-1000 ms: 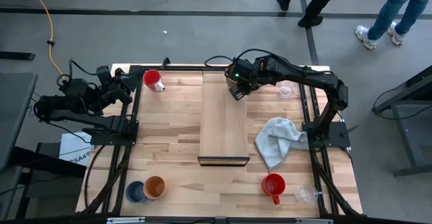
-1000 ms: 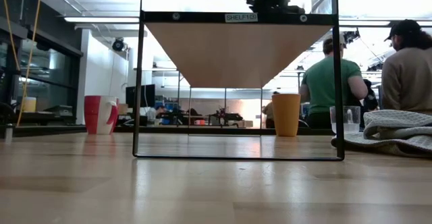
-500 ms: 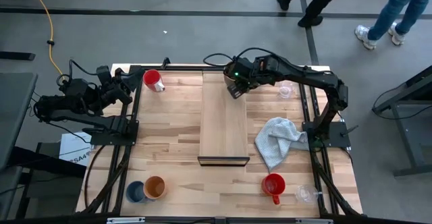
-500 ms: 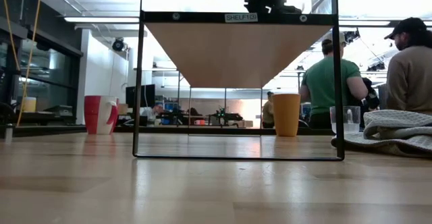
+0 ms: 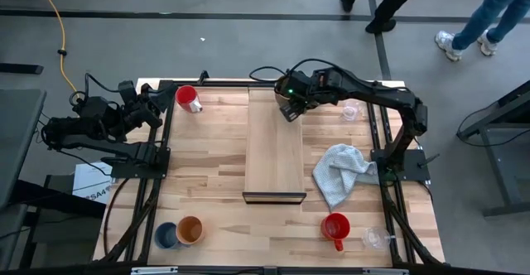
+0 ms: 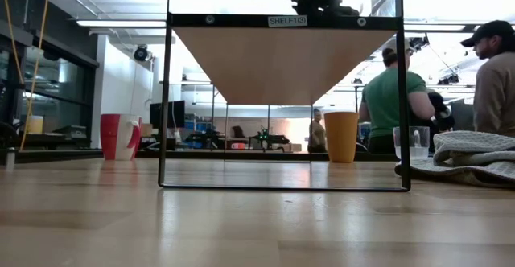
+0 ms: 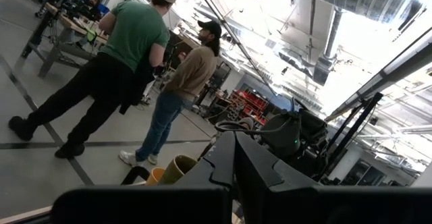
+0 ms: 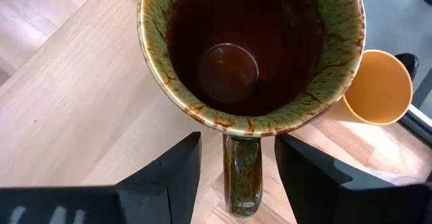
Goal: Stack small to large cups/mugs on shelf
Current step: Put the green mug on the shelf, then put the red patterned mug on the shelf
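Observation:
A large olive-brown mug [image 8: 250,48] stands upright at the far end of the pale wooden shelf [image 5: 275,155]. My right gripper [image 5: 287,109] is over it, pointing down. It is open, with one finger on each side of the mug's handle [image 8: 243,173] and a gap on both sides. An orange cup [image 8: 378,89] stands on the tabletop just right of the shelf and also shows in the low view [image 6: 341,137]. My left gripper [image 5: 153,109] is shut and empty above the table's far left corner, near a red mug [image 5: 189,98].
A clear glass [image 5: 351,109] stands at the far right. A pale grey cloth [image 5: 341,174] lies right of the shelf. A red mug [image 5: 335,228] and a clear glass [image 5: 374,238] stand near right. A blue cup [image 5: 166,235] and an orange cup [image 5: 190,229] stand near left. People stand beyond the far edge.

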You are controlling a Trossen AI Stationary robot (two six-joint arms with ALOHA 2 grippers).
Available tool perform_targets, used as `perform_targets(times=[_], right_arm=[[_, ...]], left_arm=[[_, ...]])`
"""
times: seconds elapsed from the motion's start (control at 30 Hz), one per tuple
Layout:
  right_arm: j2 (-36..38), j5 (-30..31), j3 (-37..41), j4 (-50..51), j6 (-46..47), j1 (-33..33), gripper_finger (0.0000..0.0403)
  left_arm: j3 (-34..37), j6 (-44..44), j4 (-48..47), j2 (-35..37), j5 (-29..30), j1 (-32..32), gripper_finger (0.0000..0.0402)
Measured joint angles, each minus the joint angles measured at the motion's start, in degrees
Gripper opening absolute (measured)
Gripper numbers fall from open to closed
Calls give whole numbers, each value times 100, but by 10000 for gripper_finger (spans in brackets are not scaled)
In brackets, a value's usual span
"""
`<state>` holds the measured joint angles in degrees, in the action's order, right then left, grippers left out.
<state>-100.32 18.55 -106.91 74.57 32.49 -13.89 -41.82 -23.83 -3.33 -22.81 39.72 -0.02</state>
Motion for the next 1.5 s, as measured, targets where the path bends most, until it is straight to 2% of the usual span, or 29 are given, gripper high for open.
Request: perform_targets(times=[0.6,0.9,1.13,1.27,1.5], right_arm=[[309,-111,0,342,-565,175,181],[660,-110,0,832,-579,327,181],[951,201,89,1046,-547,404,181],[1425,234,754,1040,-258,523,181],[2958,124,2949,370,922,852,181]], left_arm=[[0,0,-4,0,0,0,1],[0,29,-6,0,1,-1,1],[0,151,-8,0,-4,-1,1],[0,151,-7,0,-9,-1,1],[0,151,-7,-2,-26,0,1]])
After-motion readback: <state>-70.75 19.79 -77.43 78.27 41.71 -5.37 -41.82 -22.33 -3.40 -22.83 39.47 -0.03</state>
